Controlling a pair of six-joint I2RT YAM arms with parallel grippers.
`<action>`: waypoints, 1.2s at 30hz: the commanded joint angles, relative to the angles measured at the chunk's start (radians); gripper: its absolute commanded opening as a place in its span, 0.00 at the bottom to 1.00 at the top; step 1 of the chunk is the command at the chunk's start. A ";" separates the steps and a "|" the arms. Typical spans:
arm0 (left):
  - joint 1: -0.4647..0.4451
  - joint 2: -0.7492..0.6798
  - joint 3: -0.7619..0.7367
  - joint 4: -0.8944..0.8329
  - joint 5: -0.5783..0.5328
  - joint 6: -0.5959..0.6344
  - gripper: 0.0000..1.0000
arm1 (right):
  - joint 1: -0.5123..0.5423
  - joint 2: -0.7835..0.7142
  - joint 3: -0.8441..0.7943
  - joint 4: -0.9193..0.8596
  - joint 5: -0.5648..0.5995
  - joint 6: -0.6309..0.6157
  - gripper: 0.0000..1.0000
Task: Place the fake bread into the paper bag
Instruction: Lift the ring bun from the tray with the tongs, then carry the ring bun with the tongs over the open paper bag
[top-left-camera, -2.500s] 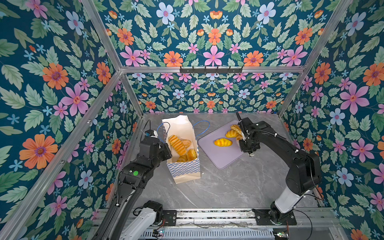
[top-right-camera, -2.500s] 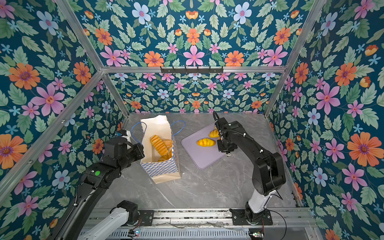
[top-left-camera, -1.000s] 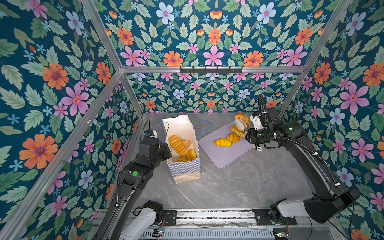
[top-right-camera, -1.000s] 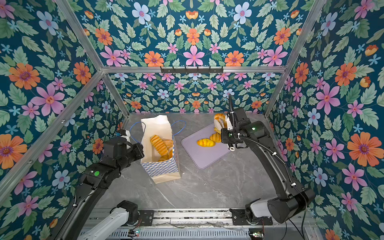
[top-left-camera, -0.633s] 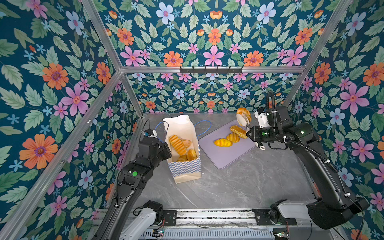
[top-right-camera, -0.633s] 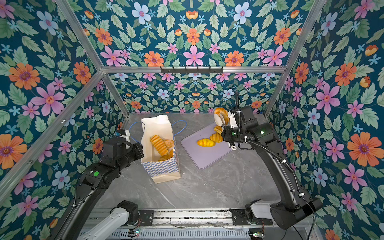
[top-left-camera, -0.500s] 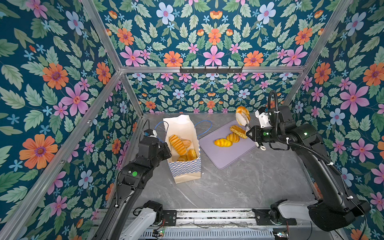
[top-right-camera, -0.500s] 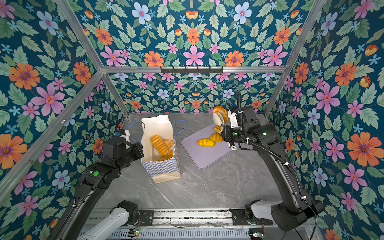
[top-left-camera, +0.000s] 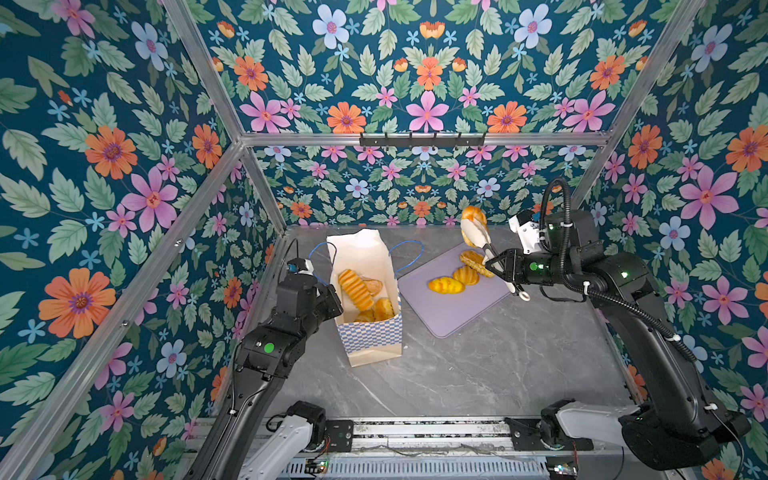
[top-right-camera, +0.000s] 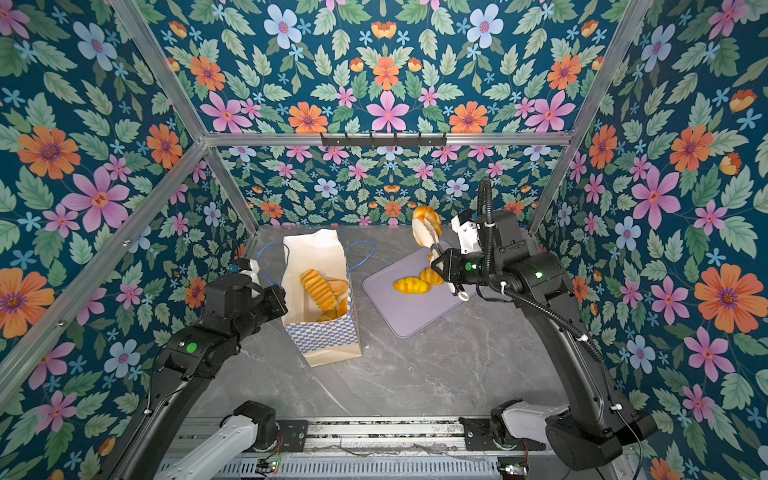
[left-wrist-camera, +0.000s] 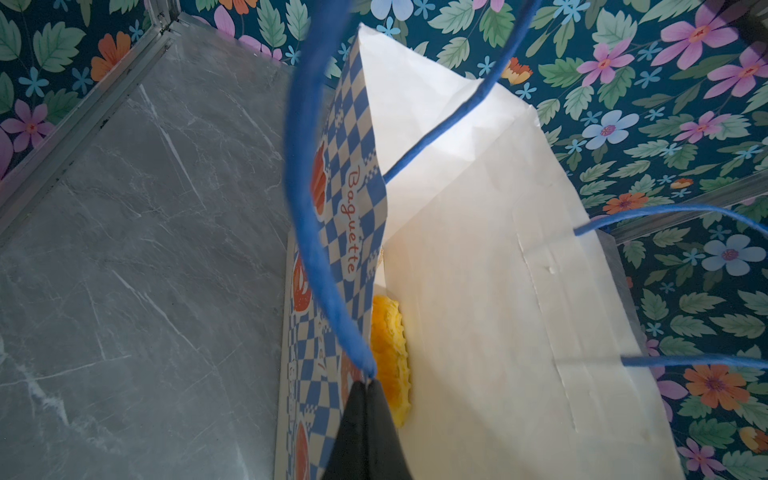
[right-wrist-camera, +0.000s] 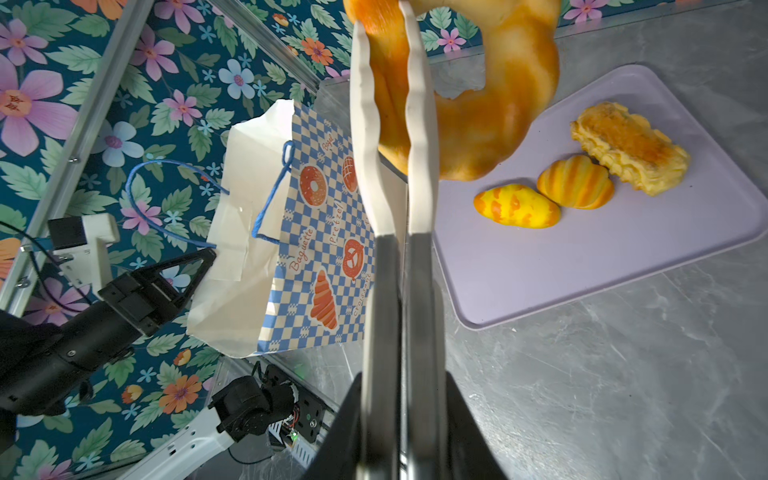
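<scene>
- Tongs (top-left-camera: 484, 245), clamped in right gripper (top-left-camera: 500, 266), pinch ring loaf (top-left-camera: 473, 214): carry it above bag (top-left-camera: 370, 340) mouth before release.
- Left gripper (left-wrist-camera: 368, 388), closed on bag rim, steadies it.

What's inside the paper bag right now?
In a top view the paper bag holds a ribbed long roll, a brown bun and golden pieces lower down. Its checkered front wall hides the bottom, so no exact count.

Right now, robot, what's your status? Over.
Left gripper shut on paper bag rim. Right gripper shut on tongs, tongs pinching twisted ring aloft. Three breads on tray. Nothing blocking bag mouth.
</scene>
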 joint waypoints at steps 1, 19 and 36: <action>0.001 -0.002 0.011 0.006 -0.005 -0.008 0.03 | 0.014 -0.006 0.012 0.066 -0.037 0.016 0.26; 0.001 -0.001 0.005 0.009 -0.003 -0.007 0.03 | 0.189 0.050 0.100 0.142 -0.091 0.031 0.27; 0.001 -0.008 -0.005 0.008 -0.004 -0.012 0.03 | 0.481 0.305 0.362 0.034 0.038 -0.056 0.27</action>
